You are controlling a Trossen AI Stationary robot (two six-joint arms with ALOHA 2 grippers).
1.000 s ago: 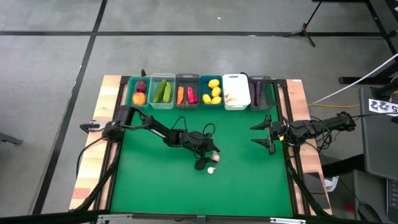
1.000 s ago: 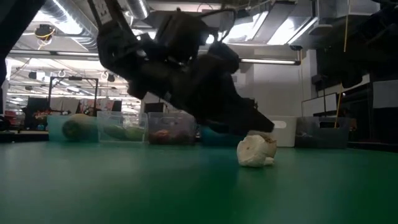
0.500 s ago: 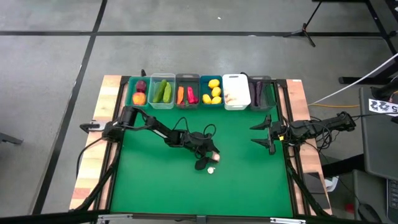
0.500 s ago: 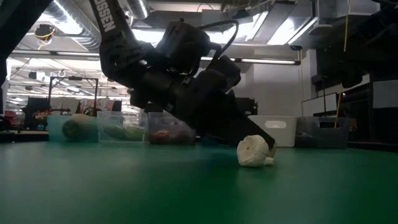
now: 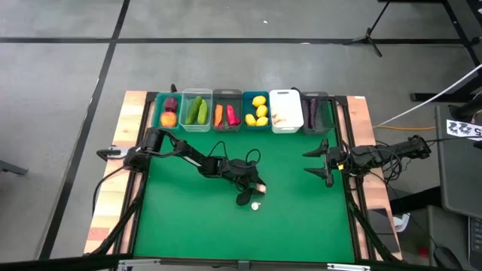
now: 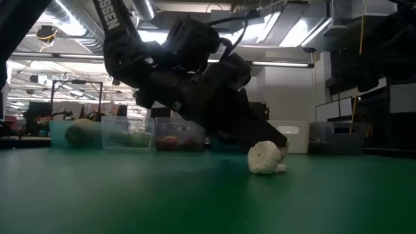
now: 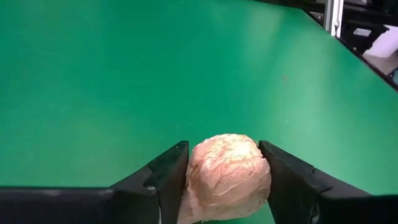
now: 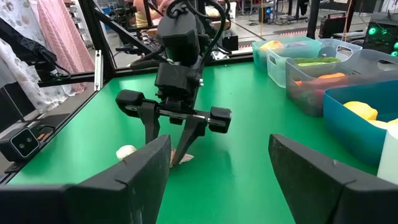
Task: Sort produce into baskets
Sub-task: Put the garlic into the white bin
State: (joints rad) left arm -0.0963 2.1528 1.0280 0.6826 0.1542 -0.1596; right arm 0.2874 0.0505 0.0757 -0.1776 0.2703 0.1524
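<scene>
A pinkish-white garlic head (image 7: 224, 177) sits on the green mat between the fingers of my left gripper (image 7: 225, 163), which slants down at the table's middle (image 5: 251, 194). A white garlic (image 5: 256, 205) lies on the mat at the gripper's near side and also shows in the low view (image 6: 263, 159). I cannot tell whether it is the same one. The row of baskets (image 5: 290, 100) stands along the far edge, holding sorted produce. My right gripper (image 5: 320, 162) waits open and empty at the right edge. My left gripper has the garlic head between its two fingers, one on each side (image 7: 189, 171) of it. The fingers slant down from the table's left. The garlic rests on the mat.
The baskets hold beets and an orange piece, cucumbers (image 5: 196, 111), carrots and peppers, lemons (image 5: 257, 111), garlic and eggplant. Wooden rails run along the table's left and right sides. Bare green mat (image 5: 196, 218) lies around the left gripper.
My left gripper has tipped a little over the garlic, and its fingertips have stayed low at the mat. The garlic has kept its place on the mat.
</scene>
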